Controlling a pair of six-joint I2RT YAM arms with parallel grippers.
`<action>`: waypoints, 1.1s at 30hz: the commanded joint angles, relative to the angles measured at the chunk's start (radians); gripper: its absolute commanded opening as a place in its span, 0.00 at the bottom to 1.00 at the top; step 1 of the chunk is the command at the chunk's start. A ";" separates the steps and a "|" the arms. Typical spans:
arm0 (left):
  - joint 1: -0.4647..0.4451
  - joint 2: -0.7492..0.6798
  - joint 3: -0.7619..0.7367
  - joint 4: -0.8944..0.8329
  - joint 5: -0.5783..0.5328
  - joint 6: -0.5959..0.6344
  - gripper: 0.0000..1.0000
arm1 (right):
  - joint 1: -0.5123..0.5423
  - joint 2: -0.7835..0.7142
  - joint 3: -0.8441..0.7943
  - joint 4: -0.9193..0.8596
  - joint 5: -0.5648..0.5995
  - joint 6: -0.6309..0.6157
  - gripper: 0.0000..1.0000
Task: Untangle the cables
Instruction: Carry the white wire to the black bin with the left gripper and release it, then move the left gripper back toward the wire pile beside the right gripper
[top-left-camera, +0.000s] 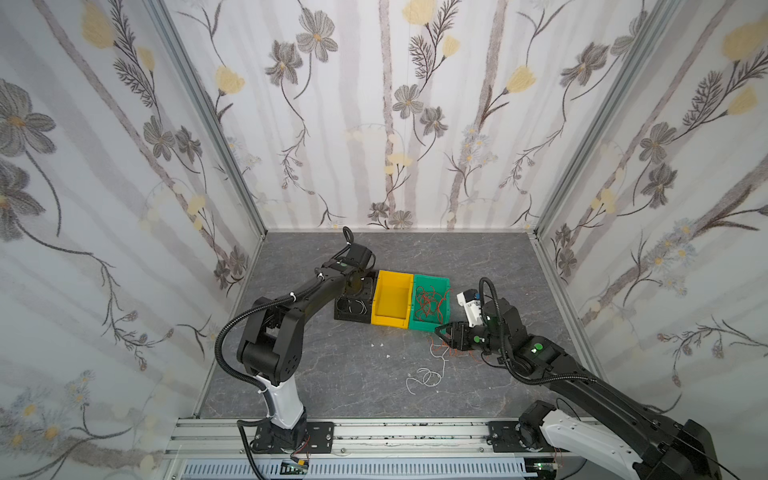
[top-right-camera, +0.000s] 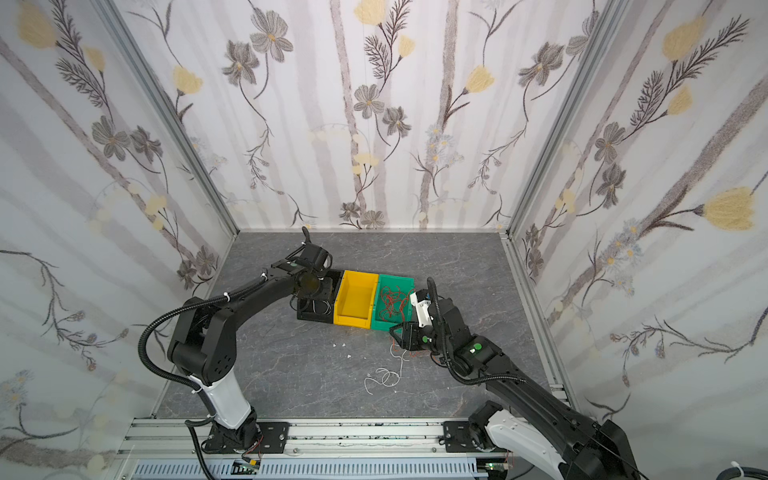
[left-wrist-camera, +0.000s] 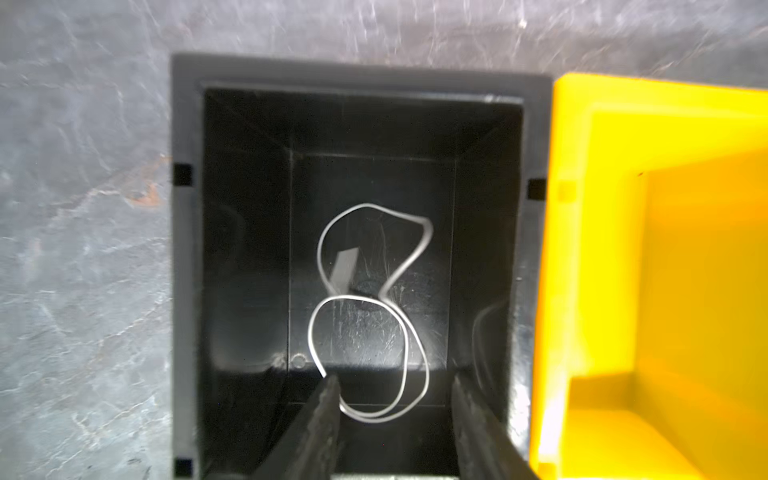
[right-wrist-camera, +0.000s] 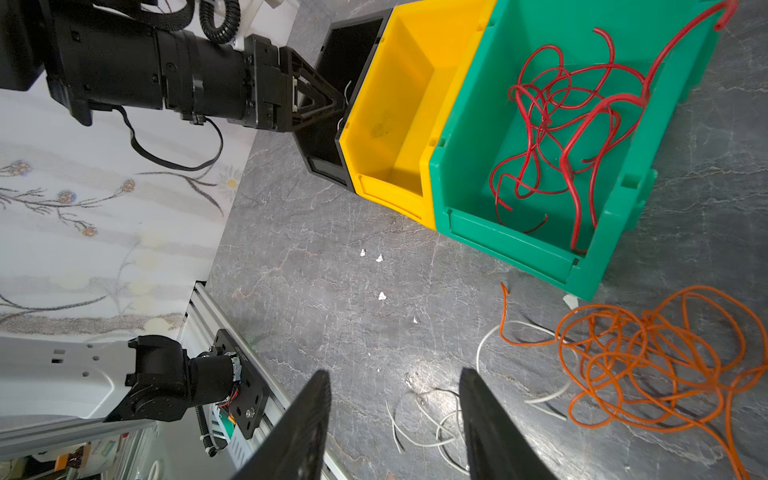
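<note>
My left gripper (left-wrist-camera: 395, 380) hangs open inside the black bin (left-wrist-camera: 183, 249). A looped white cable (left-wrist-camera: 365, 311) lies on the bin floor and brushes one fingertip. A tangle of red cables (right-wrist-camera: 561, 133) sits in the green bin (right-wrist-camera: 519, 253), with one strand hooked over its rim. Orange cables (right-wrist-camera: 636, 361) lie knotted on the table beside that bin, with a white cable running under them. My right gripper (right-wrist-camera: 395, 374) is open and empty, well above the table near more loose white cables (right-wrist-camera: 436, 415). In both top views those white cables (top-left-camera: 426, 376) lie towards the front.
The yellow bin (top-left-camera: 388, 320) stands empty between the black bin (top-left-camera: 351, 311) and the green bin (top-left-camera: 428, 326). Small white scraps (right-wrist-camera: 380, 257) dot the grey table. An aluminium rail (top-left-camera: 374, 432) runs along the front edge, and patterned walls close in the other sides.
</note>
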 joint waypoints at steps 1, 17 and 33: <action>0.001 -0.034 0.020 -0.045 -0.029 0.004 0.53 | 0.001 -0.008 0.000 -0.008 0.021 -0.003 0.52; -0.124 -0.422 -0.296 0.105 0.146 -0.122 0.62 | 0.006 0.055 0.002 -0.163 0.125 0.003 0.52; -0.371 -0.527 -0.691 0.569 0.321 -0.355 0.64 | 0.125 0.194 -0.090 -0.056 0.151 0.101 0.47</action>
